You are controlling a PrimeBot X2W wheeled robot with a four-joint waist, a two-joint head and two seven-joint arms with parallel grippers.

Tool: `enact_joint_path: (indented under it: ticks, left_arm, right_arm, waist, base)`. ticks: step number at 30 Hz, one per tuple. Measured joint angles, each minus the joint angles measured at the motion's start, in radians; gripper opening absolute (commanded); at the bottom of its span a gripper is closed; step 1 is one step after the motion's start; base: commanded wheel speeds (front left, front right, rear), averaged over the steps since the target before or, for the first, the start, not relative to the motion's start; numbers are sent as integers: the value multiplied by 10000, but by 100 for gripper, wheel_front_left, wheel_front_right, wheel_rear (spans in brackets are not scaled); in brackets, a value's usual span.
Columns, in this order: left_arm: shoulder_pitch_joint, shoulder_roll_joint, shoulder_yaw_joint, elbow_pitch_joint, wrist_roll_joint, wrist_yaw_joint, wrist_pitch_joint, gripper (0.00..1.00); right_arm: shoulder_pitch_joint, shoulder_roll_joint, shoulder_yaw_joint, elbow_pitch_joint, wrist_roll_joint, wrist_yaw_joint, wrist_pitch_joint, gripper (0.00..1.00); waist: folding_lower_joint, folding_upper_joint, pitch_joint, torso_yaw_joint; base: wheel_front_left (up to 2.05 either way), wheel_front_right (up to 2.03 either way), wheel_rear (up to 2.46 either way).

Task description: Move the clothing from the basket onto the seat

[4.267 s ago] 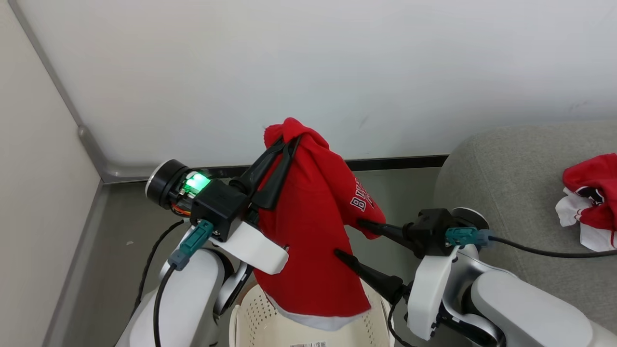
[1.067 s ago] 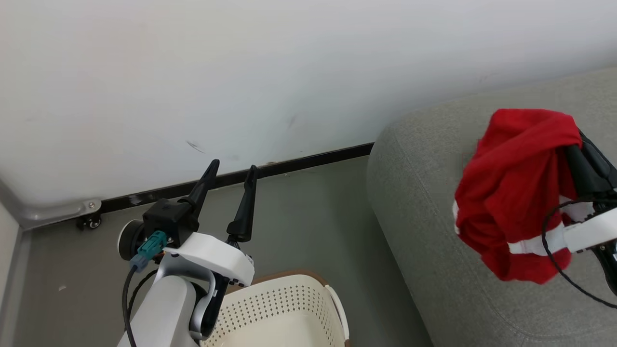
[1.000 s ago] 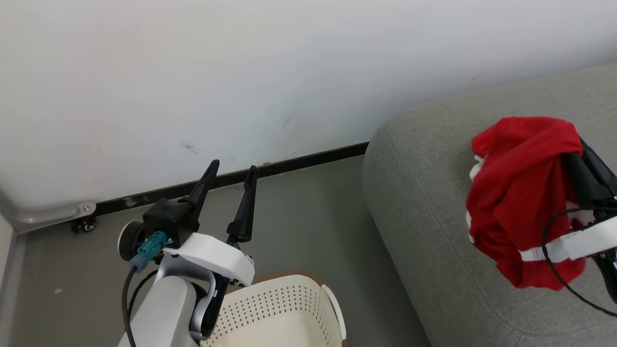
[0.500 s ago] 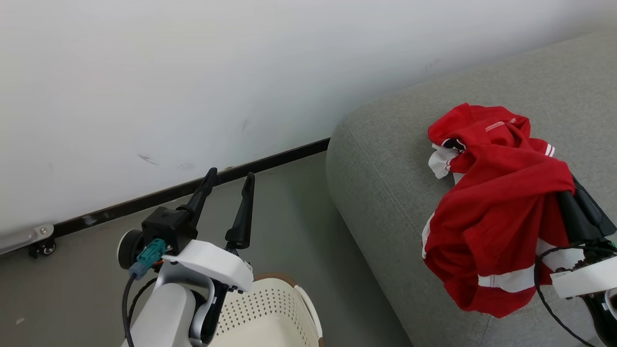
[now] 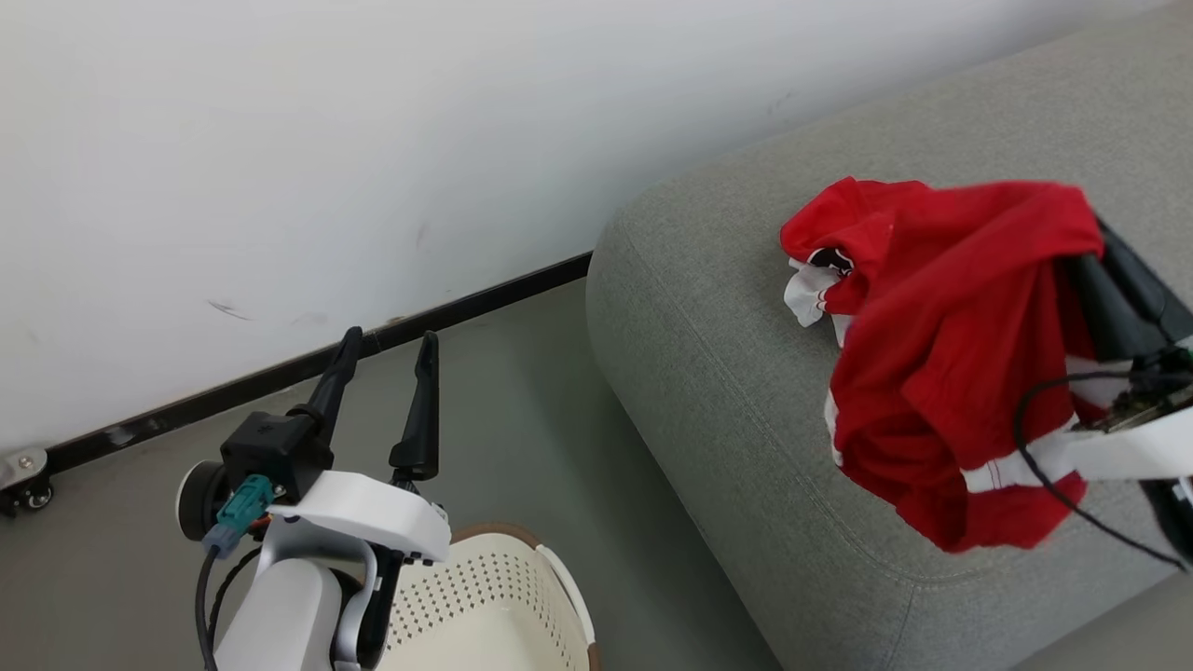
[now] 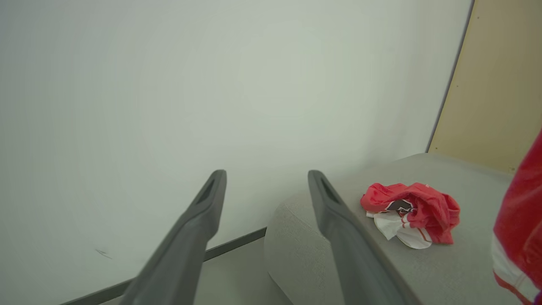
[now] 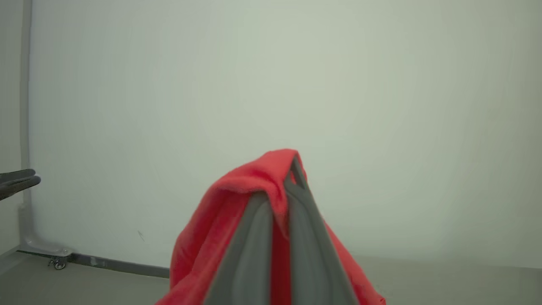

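Right fingers (image 7: 305, 228) pinch the thin red jersey (image 5: 941, 354) above the grey fabric seat (image 5: 727, 373); I'd lower it before letting go. Left fingers (image 6: 199, 220) gape, empty.

I count 2 pieces of red clothing, the hanging piece (image 5: 941, 354) and the crumpled piece (image 6: 410, 205), 1 basket (image 5: 503, 596), 1 seat (image 5: 708, 373) and my 2 grippers, the left gripper (image 5: 390, 337) and the right gripper (image 7: 291, 178).

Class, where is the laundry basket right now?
In the head view, the basket sits at the bottom edge, just below the left claw, left of the seat.
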Motion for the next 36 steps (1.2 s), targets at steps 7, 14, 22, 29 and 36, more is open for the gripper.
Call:
enact_joint_path:
  ticks: [7,14,22,29,36]
  left_arm:
    - [225,337,324,-357,92,322,-12,100]
    - [593,830,640,-844,184,520,-82,100]
    - [826,1254,713,-1492,370,662,31,100]
    - [863,1553,715,-2201,456,662,380,100]
    - [858,1837,640,-2897,637,646,805,100]
  right_arm:
    - [-1589,-297,-571,393,199,0,637,0]
    - [-2984,-456,-685,1212,272,2,1425,0]
    - [-4240,-769,-1243,2393,255,0,1958,0]
    - [-4958,-1162,-1908,3381,199,0,2169,0]
    - [-5554,-1553,-2247,4163,125,0,2173,0]
  waist:
    - [0,0,262,122]
    - [0,0,588,384]
    - [0,0,1066,723]
    - [0,0,1575,1026]
    - [0,1,2140,1325]
  base:
    - [0,0,0]
    - [0,0,0]
    - [0,0,0]
    - [0,0,0]
    - [0,0,0]
